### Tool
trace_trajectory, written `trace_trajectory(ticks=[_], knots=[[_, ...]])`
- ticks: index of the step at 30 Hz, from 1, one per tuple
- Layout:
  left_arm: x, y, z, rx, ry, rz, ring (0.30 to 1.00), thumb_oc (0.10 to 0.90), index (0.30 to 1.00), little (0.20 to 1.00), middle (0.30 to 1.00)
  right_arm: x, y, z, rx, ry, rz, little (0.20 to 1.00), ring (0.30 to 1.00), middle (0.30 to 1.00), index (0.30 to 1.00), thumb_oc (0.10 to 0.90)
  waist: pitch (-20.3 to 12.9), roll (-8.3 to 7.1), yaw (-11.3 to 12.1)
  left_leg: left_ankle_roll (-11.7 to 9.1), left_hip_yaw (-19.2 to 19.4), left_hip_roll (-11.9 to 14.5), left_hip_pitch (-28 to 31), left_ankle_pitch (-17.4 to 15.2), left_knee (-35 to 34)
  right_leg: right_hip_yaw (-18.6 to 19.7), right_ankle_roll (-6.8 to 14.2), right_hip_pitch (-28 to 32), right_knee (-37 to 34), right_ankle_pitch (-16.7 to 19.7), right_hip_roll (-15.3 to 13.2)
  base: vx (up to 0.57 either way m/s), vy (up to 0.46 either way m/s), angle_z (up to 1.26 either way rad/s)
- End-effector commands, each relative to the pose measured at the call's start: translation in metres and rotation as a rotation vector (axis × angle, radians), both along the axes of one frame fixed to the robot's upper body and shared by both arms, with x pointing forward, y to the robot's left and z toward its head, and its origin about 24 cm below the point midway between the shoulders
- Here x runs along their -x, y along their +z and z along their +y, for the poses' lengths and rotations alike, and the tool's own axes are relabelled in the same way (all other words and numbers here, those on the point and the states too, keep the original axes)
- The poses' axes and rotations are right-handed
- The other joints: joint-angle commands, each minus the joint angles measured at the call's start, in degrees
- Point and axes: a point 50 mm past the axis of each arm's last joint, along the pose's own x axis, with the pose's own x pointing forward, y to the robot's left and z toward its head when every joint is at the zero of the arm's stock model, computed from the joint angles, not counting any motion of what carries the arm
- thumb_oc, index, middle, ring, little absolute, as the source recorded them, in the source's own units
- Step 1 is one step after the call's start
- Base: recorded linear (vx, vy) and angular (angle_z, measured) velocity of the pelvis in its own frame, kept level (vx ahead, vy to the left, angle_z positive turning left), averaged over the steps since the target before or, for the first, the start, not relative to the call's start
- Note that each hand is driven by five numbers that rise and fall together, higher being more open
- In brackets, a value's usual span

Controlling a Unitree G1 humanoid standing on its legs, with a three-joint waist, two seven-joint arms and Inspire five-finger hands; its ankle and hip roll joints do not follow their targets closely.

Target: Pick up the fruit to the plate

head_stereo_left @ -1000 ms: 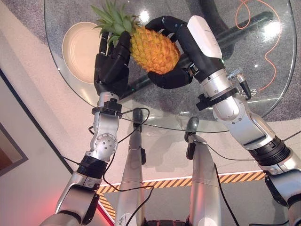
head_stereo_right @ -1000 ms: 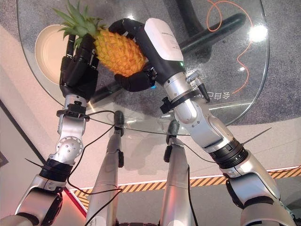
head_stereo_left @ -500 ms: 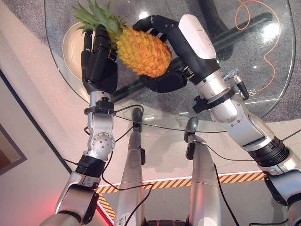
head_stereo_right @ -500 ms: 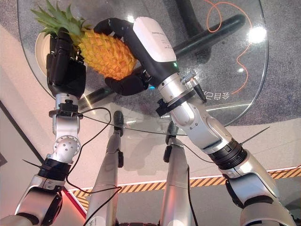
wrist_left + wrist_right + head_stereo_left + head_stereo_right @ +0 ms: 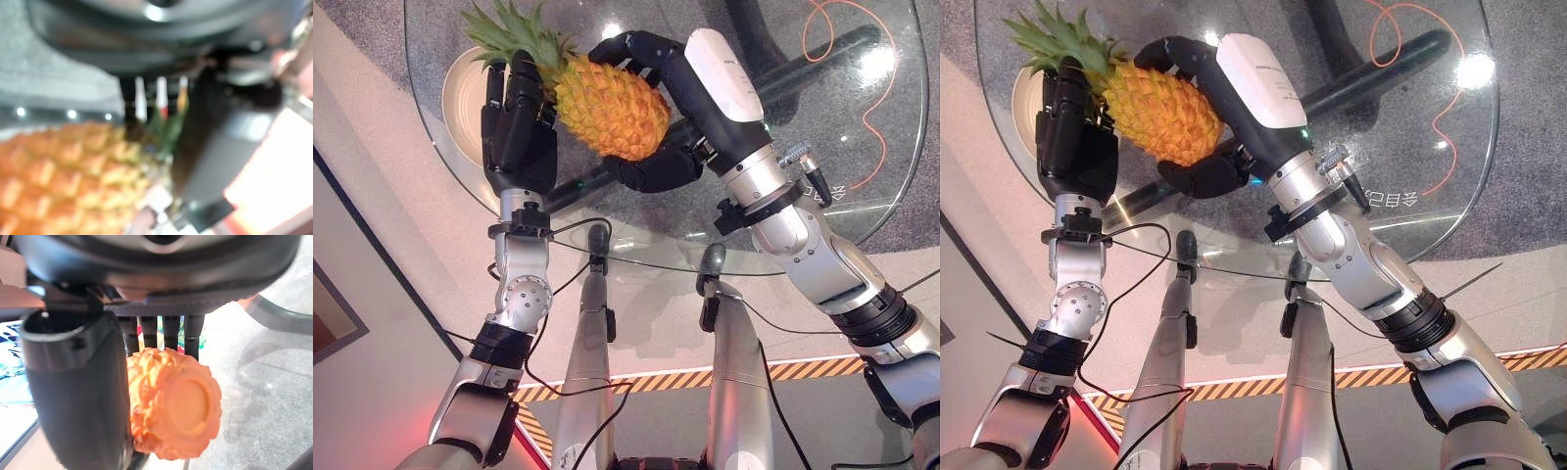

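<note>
Round glass tabletop [image 5: 862,211] on a dark cross base, grey carpet showing through it, and an orange cord [image 5: 862,98] looping on the floor beneath its far right part. Both arms reach over the near edge and carry the pineapple [image 5: 607,103] between them, lifted off the glass. The right hand [image 5: 680,108] wraps the fat body, fingers curled over the top and thumb under, so it bears most of the weight; its wrist view shows the cut base of the fruit pressed against that thumb. The left hand [image 5: 514,132] stands upright against the crown end, fingers up among the leaves, bracing it so the long fruit does not swing. The plate [image 5: 460,98] lies by the far left edge of the tabletop, just behind the left hand, with the leaves reaching over it. I'd guess the fruit needs to travel a little further left, then come down onto the plate.
</note>
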Motion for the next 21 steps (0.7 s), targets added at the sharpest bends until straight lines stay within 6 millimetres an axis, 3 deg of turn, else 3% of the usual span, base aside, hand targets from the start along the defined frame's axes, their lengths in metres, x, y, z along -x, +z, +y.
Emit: trace_trajectory(ticks=[1,21], knots=[[0.028,0.074,-0.031,-0.080,-0.093,-0.463,0.300,0.100,0.300,0.200,0.300,0.035,0.042,0.030,-0.013,0.185,-0.253,0.900,0.900,0.900,0.900,0.800,-1.07,-2.62,0.18,4.28,3.86,-4.83,1.48,-5.90,4.28,-0.76,1.76,7.49,-19.99,12.62,4.63,0.00,0.000,0.00],[0.033,0.079,-0.005,0.048,0.172,-0.456,0.300,0.100,0.300,0.200,0.300,0.026,0.047,0.014,-0.174,0.100,-0.276,0.900,0.900,0.900,0.900,0.800,-1.07,-2.57,0.37,4.21,3.54,-5.04,1.26,-6.24,4.75,-0.90,1.50,7.26,-19.56,12.16,4.43,0.00,0.000,0.00]])
